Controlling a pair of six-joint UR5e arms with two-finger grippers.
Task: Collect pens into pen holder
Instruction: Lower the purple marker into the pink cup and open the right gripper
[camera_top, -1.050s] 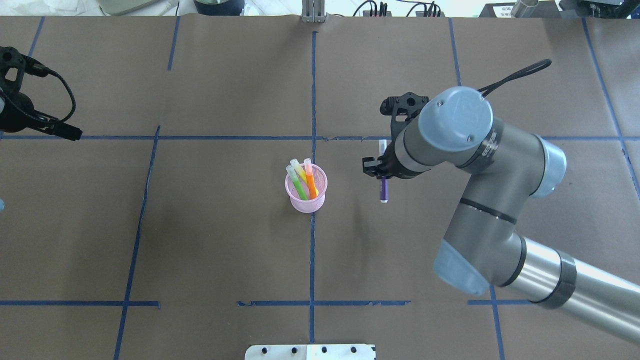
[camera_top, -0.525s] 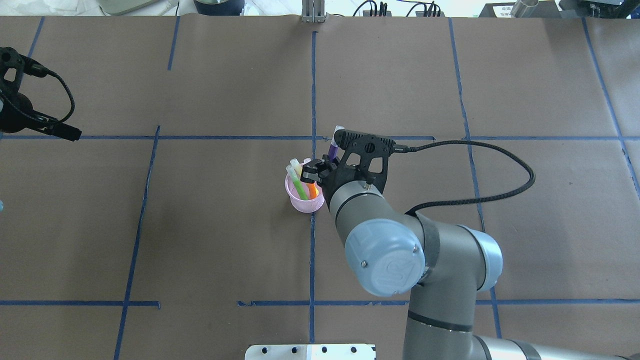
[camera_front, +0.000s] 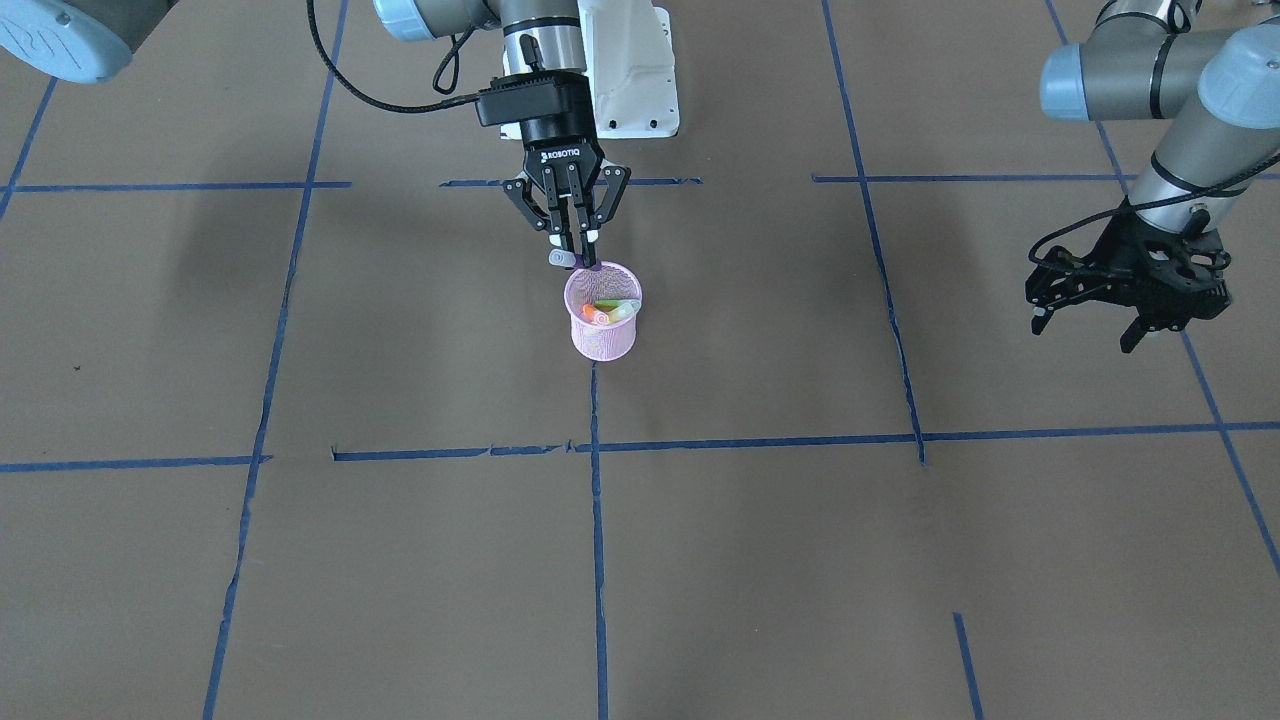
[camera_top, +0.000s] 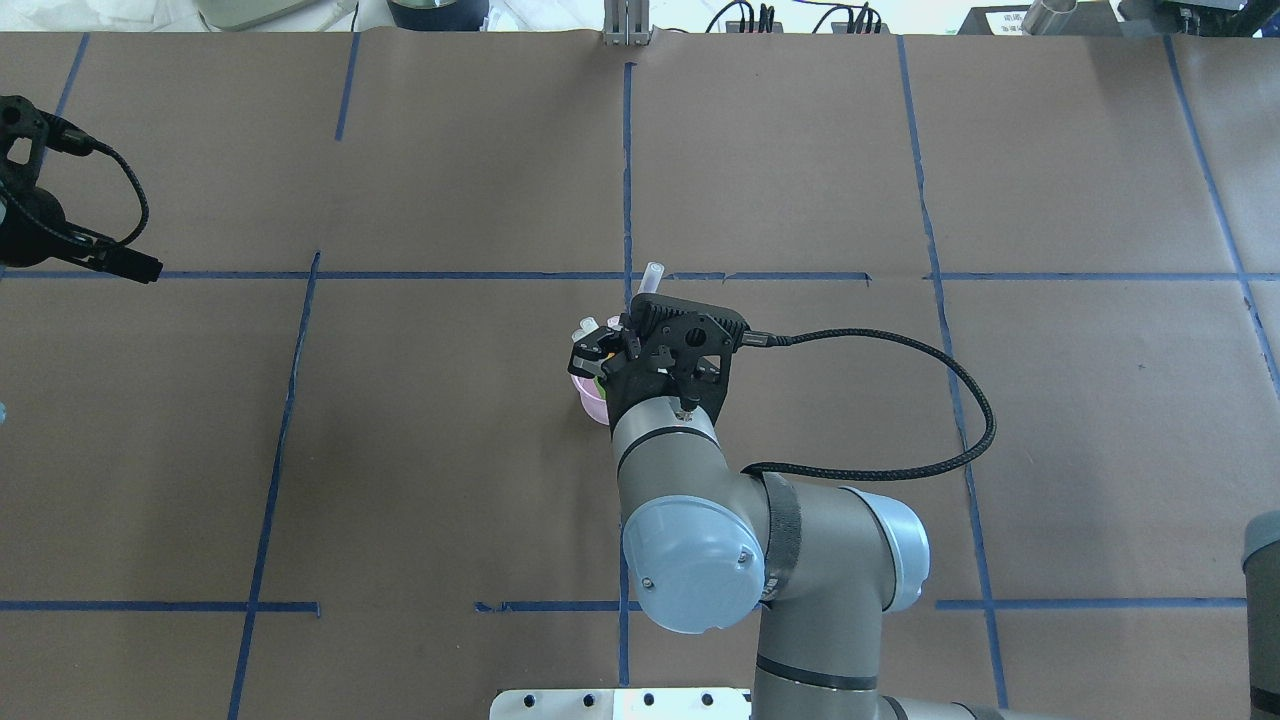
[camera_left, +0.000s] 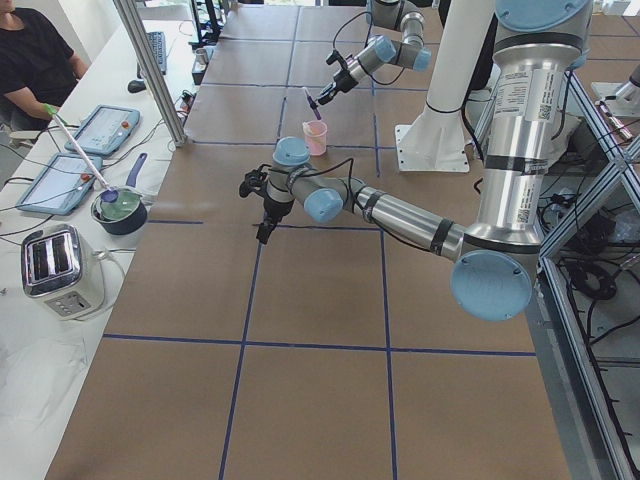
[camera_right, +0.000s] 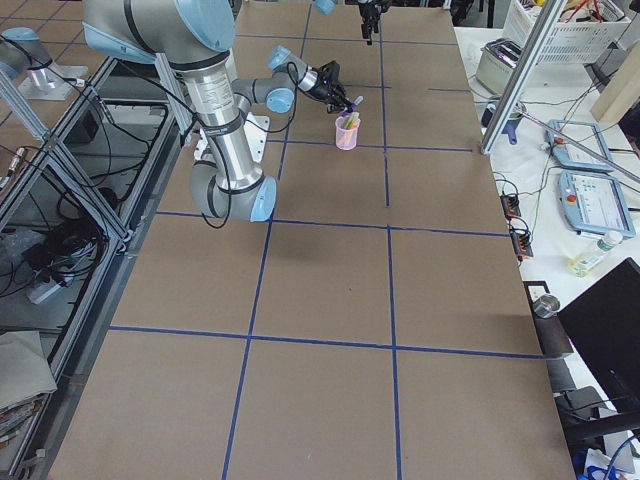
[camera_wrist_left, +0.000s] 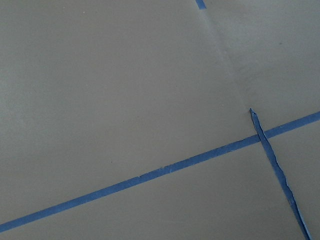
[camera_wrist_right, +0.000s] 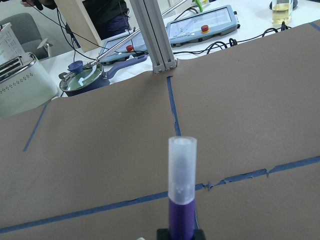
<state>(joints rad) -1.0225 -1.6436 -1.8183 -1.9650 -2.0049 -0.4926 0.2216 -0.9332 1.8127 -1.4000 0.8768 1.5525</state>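
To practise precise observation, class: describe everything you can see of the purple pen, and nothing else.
The purple pen is a short, thick marker with a glossy, plastic-looking purple barrel and a pale translucent cap end. The right end effector is shut on its barrel and holds it tilted, off the table, with the cap end raised. Its purple end is at the rim of the pink mesh pen holder. The lower tip is hidden, so I cannot tell whether it has entered the cup. Nothing else visibly touches it.

The right gripper (camera_top: 598, 352) holds a pale-capped pen (camera_top: 652, 276) over the pen holder (camera_top: 590, 396).
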